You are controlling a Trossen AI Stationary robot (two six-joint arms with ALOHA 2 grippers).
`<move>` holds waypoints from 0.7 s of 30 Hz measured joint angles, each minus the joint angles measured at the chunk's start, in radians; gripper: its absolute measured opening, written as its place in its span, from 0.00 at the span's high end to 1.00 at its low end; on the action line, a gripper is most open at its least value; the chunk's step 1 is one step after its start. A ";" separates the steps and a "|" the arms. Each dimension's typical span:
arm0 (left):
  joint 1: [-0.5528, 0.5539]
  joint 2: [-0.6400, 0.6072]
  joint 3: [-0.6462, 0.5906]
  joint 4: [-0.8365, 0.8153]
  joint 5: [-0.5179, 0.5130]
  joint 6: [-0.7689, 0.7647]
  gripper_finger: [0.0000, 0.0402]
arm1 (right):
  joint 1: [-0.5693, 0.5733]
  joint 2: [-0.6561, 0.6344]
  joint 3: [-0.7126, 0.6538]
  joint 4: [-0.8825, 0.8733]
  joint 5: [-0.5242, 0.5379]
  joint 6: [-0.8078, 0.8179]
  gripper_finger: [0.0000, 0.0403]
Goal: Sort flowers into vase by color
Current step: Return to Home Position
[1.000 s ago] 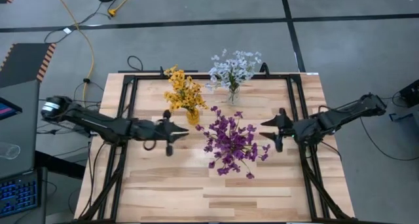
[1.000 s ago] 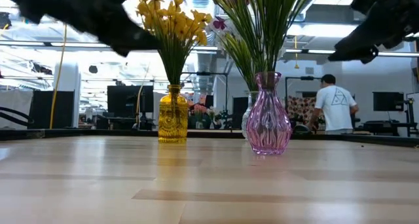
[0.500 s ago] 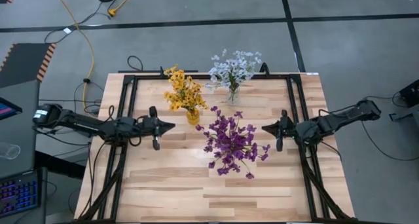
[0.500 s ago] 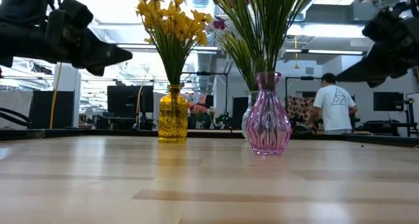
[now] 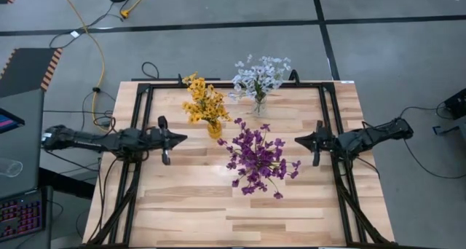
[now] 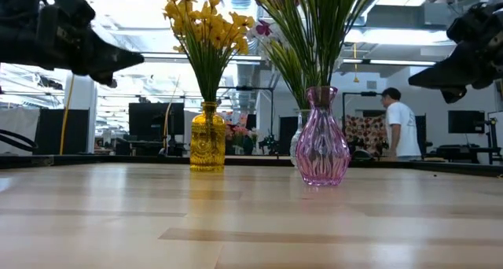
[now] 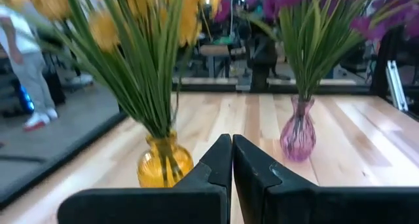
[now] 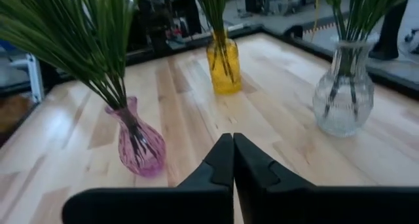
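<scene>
Yellow flowers [image 5: 204,103] stand by their stems in a yellow vase [image 6: 207,138]. Purple flowers [image 5: 256,160] stand in a pink vase [image 6: 321,137], and white flowers [image 5: 260,76] in a clear vase [image 8: 343,88]. My left gripper [image 5: 182,138] hangs shut above the table's left side, pointing at the yellow vase. My right gripper [image 5: 298,141] hangs shut on the right side, pointing at the purple flowers. Neither holds anything.
A black frame [image 5: 145,96] runs along the table's left, right and far sides. Bare wood [image 5: 240,220] lies at the near side. Beyond the table a person [image 6: 401,127] stands in the room.
Both arms have drawn back from the vases toward their own table edges, the left to the left, the right slightly to the right. My right gripper, open a second ago, has shut. The flowers and vases have stayed put.
</scene>
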 joint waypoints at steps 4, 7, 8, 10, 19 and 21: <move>0.000 -0.104 0.000 -0.051 0.000 0.040 1.00 | 0.000 -0.001 0.001 -0.007 0.002 -0.018 0.95; 0.000 -0.177 0.000 -0.114 -0.001 0.045 1.00 | 0.000 -0.003 0.001 -0.008 0.003 -0.019 0.93; 0.000 -0.196 0.000 -0.137 -0.001 0.046 1.00 | 0.000 -0.004 0.001 -0.008 0.003 -0.026 0.92; 0.000 -0.240 0.000 -0.184 -0.015 0.047 1.00 | 0.000 -0.004 0.001 -0.009 0.004 -0.042 0.90; 0.000 -0.325 -0.001 -0.239 -0.010 0.146 1.00 | -0.004 -0.004 0.001 -0.010 0.021 -0.112 0.93; 0.000 -0.322 -0.001 -0.242 -0.003 0.151 1.00 | -0.010 -0.004 0.000 -0.005 0.022 -0.112 0.93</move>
